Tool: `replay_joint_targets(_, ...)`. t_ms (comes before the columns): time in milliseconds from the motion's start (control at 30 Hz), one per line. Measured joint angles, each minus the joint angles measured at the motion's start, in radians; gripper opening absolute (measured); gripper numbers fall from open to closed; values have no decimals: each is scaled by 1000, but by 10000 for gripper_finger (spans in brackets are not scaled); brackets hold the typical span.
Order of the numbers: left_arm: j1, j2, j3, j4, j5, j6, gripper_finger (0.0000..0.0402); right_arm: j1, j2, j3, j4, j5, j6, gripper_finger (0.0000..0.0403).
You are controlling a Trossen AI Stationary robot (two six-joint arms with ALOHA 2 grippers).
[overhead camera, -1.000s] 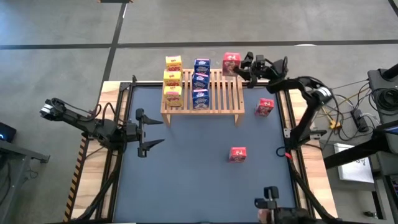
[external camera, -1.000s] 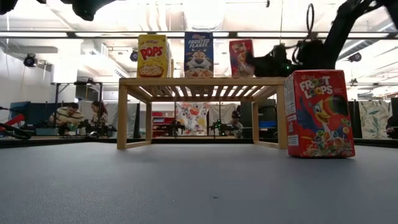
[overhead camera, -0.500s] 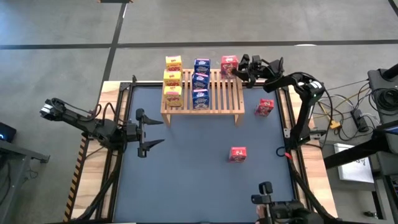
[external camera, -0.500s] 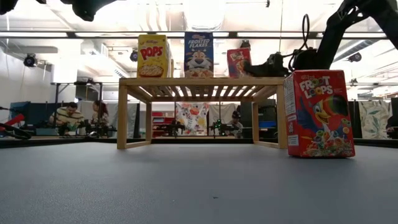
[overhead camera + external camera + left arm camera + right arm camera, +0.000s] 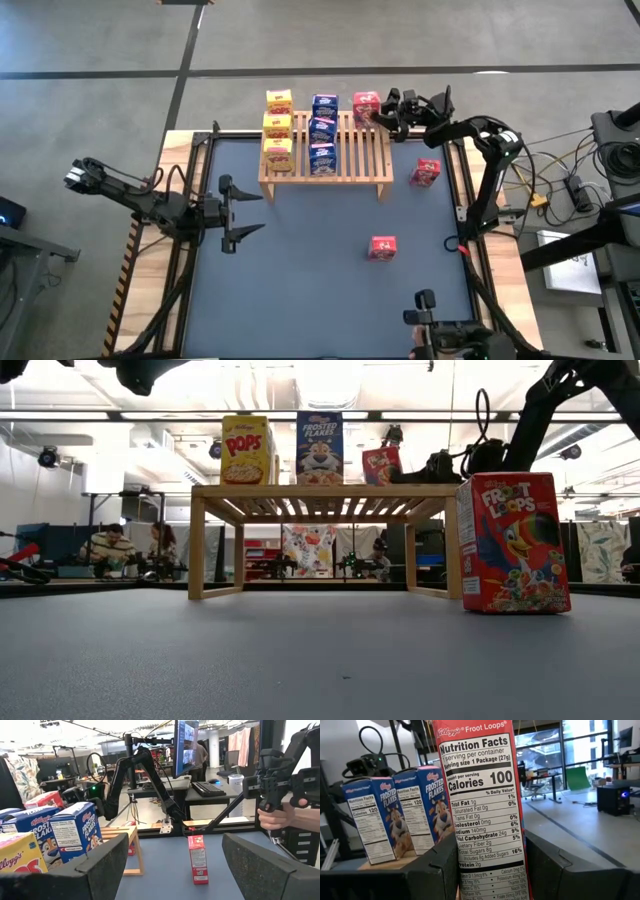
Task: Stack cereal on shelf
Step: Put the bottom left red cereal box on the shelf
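The right gripper (image 5: 384,108) clamps a red box (image 5: 366,105) at the shelf's (image 5: 355,160) far right; only its wrist view shows the fingers (image 5: 435,870) pinching it. The left gripper (image 5: 232,211) waits, jaws wide, empty.

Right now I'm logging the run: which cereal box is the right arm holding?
Find the wooden rack. At its far right corner, the right gripper has its jaws shut on a red Froot Loops box, the only red one up there.

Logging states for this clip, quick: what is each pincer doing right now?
Left pincer: open, empty, waiting over the table's left side.
Right pincer: shut on a red cereal box at the wooden rack's far right corner.
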Motion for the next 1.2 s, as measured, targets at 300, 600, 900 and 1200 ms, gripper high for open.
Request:
replay_joint_targets(300,0,0,0,0,0,-2,303,0,0,0,-52,5,-60,170)
replay_joint_targets(600,0,3,0,0,0,-8,303,0,0,-1,-78,20,-69,210)
replay_joint_targets(900,0,5,0,0,0,-18,303,-2,-27,-1,-77,4,-44,216)
replay_joint_targets(1200,0,8,0,0,0,-28,303,-23,-104,-6,-195,-8,-82,217)
